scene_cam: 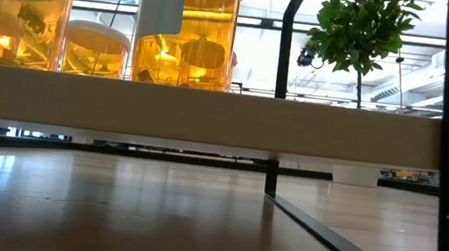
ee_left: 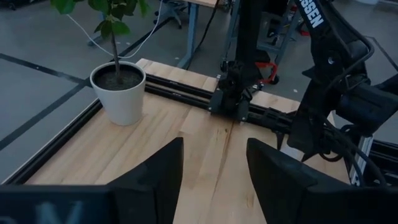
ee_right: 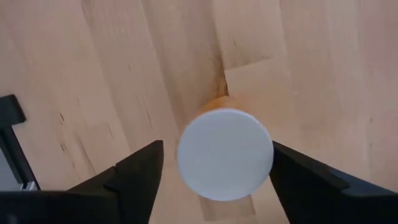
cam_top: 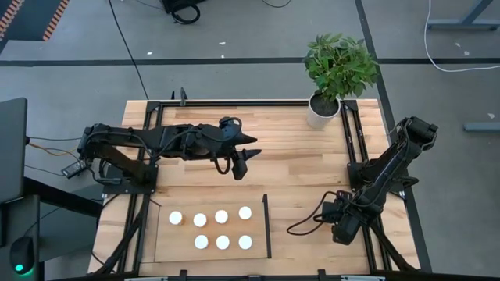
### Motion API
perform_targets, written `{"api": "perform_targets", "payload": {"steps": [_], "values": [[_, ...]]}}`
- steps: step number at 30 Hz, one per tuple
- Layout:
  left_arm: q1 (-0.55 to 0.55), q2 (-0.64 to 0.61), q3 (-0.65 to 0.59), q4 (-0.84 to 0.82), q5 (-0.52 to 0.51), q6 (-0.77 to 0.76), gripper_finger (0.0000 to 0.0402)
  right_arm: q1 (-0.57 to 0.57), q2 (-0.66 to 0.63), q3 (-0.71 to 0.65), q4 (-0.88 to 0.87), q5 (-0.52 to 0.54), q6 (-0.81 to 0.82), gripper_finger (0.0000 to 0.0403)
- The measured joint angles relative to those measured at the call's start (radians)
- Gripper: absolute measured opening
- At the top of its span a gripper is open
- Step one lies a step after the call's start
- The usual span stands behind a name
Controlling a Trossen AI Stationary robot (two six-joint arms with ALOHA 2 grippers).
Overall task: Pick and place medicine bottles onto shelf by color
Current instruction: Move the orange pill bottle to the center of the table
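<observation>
1. From the high view, you can see seven medicine bottles (cam_top: 222,216) standing on the shelf (cam_top: 162,242) by the near edge of the worktop (cam_top: 289,148). Four white caps sit in the back row and three in the front row. The left pincer (cam_top: 241,165) hangs over the middle of the worktop, behind the shelf. The right pincer (cam_top: 344,231) is low by the near right corner, on the far side of the shelf's black strip (cam_top: 266,226).

2. From the low view, you see orange bottles up close on the pale board. No pincer shows here.

3. From the left wrist view, the left pincer (ee_left: 214,168) is partly open and holds nothing. It looks at the plant pot (ee_left: 118,93) and the right arm. White letters on that arm read "SSEN"; the rest is cut off.

4. From the right wrist view, the last bottle (ee_right: 224,154) stands upright right between the fingers (ee_right: 134,171) of the right pincer (ee_right: 217,163). The fingers are spread, with gaps on both sides of the cap. So the right arm is the nearer one, and I think you only need to squeeze next. The shelf lies toward the left arm from there. I can read no label on the cap.
</observation>
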Motion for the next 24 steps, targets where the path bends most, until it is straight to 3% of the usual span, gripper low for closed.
{"api": "perform_targets", "payload": {"steps": [9, 15, 24], "values": [[0.000, 0.000, 0.000, -0.019, 0.000, 0.000, 0.0177, -0.010, 0.000, 0.001, -0.001, 0.019, 0.015, 0.0229], [0.000, 0.000, 0.000, -0.080, 0.000, -0.020, 0.0172, -0.050, 0.000, 0.004, -0.007, 0.017, 0.014, 0.0228], [0.000, -0.035, 0.001, -0.108, 0.000, -0.022, 0.0168, -0.195, 0.000, 0.141, -0.252, 0.090, -0.110, 0.0229]]}}
